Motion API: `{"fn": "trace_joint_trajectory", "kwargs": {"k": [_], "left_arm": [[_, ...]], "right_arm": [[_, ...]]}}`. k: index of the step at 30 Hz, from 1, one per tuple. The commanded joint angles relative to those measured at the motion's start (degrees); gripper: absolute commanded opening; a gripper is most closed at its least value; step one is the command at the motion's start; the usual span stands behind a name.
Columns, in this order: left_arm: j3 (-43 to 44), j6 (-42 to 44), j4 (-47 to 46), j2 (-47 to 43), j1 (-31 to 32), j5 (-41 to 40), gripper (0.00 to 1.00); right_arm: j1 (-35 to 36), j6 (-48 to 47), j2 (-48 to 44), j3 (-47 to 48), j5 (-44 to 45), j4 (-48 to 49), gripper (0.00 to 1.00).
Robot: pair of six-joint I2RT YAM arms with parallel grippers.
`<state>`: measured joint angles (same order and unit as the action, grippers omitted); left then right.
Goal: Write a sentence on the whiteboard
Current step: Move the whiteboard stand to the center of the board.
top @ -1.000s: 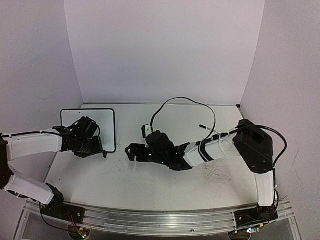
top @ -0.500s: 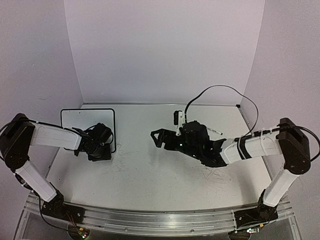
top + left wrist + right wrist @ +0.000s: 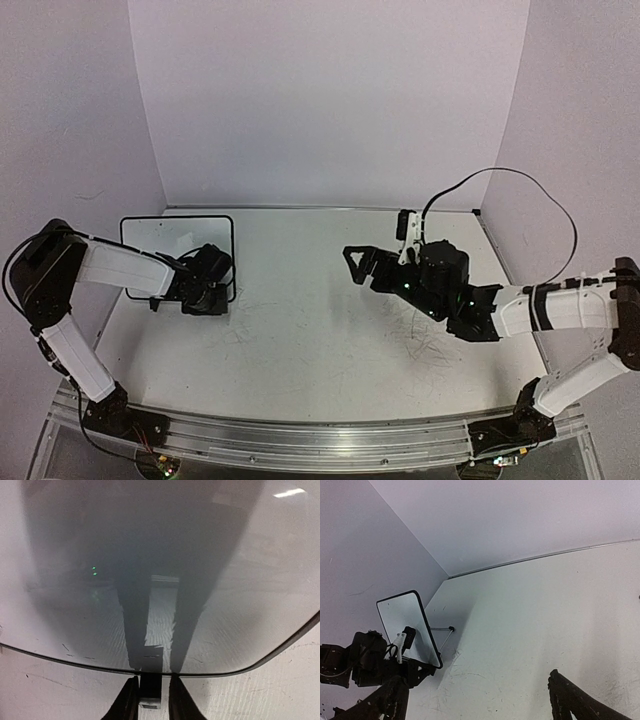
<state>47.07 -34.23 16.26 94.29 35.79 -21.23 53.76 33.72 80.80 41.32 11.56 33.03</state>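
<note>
The whiteboard stands at the far left, white with a thin black frame. In the right wrist view it leans tilted on a wire prop. Its face shows no blue sentence. My left gripper is at the board's near right edge. In the left wrist view my left gripper has its two fingers close on either side of a small black foot under the board's frame. My right gripper is wide open and empty over mid table. It also shows in the right wrist view.
The white table carries grey scribble marks. Walls close the back and both sides. The right arm's black cable loops above it. The left arm's elbow is raised by the left wall.
My right arm has swung right and back, away from the board. My left gripper has moved from over the board down to its near right edge, and the left elbow has risen.
</note>
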Motion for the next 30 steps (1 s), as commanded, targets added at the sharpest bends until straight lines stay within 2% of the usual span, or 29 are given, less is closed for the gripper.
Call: {"fn": "trace_joint_trajectory", "kwargs": {"k": [1, 5, 10, 15, 19, 24, 30], "left_arm": [[2.64, 0.56, -3.27, 0.7, -0.09, -1.89, 0.16], [3.46, -0.74, -3.25, 1.0, 0.7, -0.62, 0.08], [6.65, -3.1, -3.3, 2.84, 5.57, -1.6, 0.03], [12.7, -7.23, -3.25, 6.2, 11.94, -3.95, 0.0], [20.88, -12.6, -3.13, 12.18, 18.21, -5.82, 0.0], [32.36, -22.69, -1.99, 22.82, 25.28, -7.71, 0.0], [45.05, -25.62, 2.24, 33.76, 29.03, -8.56, 0.0]], "right_arm": [[-0.01, -1.94, -4.21, -1.36, 2.46, 1.95, 0.98], [-0.03, -2.89, -6.43, -2.3, 3.23, 1.16, 0.98], [-0.69, -5.8, -8.63, -2.33, 7.06, -3.17, 0.98], [-7.5, -6.7, -14.23, -5.98, 5.66, -6.0, 0.98], [-12.21, -9.42, -18.84, -6.82, 5.51, -12.01, 0.98], [-14.36, -11.82, -24.39, -7.64, 8.01, -17.53, 0.98], [-16.44, -10.72, -27.74, -10.03, 5.14, -20.99, 0.98]]}}
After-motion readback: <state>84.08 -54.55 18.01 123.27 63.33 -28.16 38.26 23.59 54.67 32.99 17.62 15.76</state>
